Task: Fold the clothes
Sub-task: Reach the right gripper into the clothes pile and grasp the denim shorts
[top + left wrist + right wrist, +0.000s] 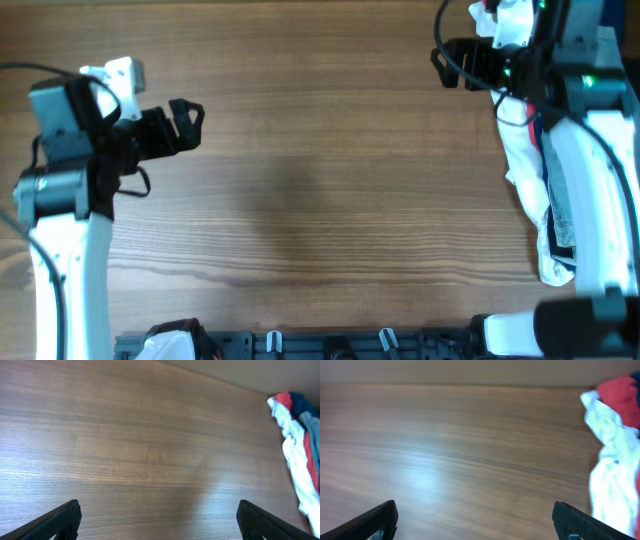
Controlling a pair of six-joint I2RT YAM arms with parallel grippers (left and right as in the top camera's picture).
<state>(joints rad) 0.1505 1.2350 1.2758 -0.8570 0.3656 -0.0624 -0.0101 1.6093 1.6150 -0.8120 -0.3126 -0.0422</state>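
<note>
The wooden counter shows bare grain across its middle. The clothes, a heap of white, red and dark cloth, sit bunched at its right edge beneath the right arm. None are spread out, so folding looks not yet begun. The left fingers and right fingers stand apart, holding nothing. The next move, I'd guess, is to pull one garment onto open wood and flatten it.
</note>
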